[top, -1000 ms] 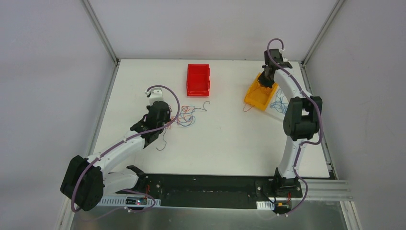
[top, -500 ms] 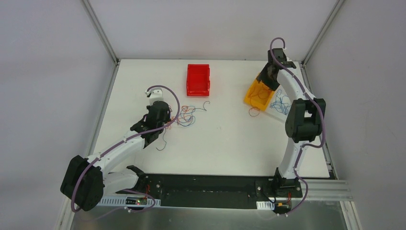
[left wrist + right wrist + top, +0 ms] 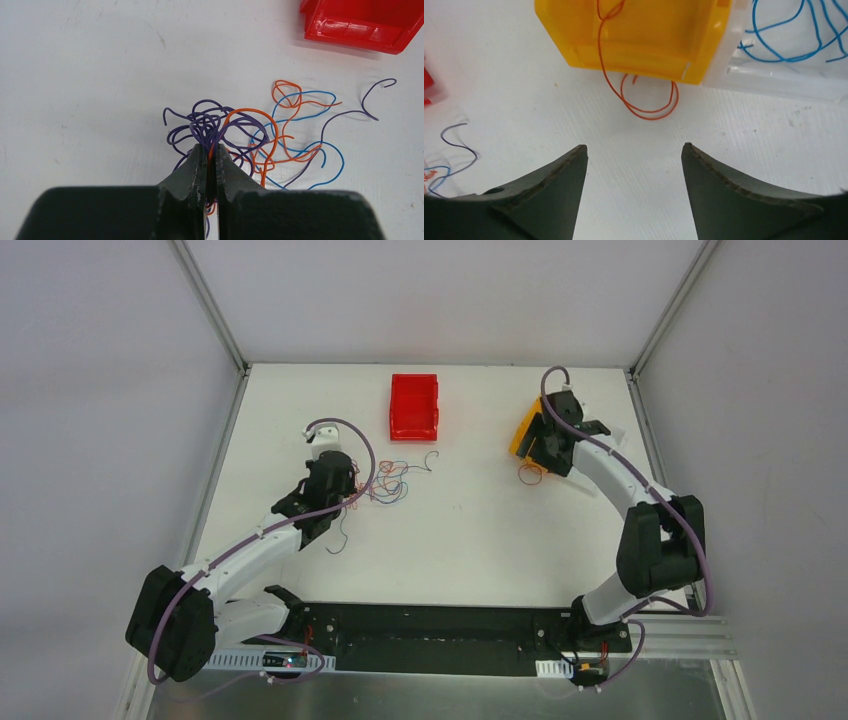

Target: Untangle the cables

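Note:
A tangle of thin purple, orange and blue cables [image 3: 235,130] lies on the white table, left of centre [image 3: 393,480]. My left gripper [image 3: 210,148] is shut on it, with an orange and a purple strand pinched between the fingers. In the top view the left gripper [image 3: 350,495] sits at the tangle's left edge. My right gripper [image 3: 634,146] stands open and empty, just in front of a yellow bin [image 3: 649,45]. One orange cable [image 3: 644,107] hangs out of that bin and loops on the table. From above, the right gripper [image 3: 545,455] covers most of the yellow bin [image 3: 522,430].
A red bin [image 3: 414,405] stands at the back middle, just beyond the tangle. A clear bin [image 3: 774,80] holding blue cables [image 3: 794,50] sits right beside the yellow one. Cell walls and frame posts surround the table.
The right arm swung back from over the yellow bin toward the table's middle and its gripper opened, leaving an orange cable draped over the bin's edge. The left arm has not moved.

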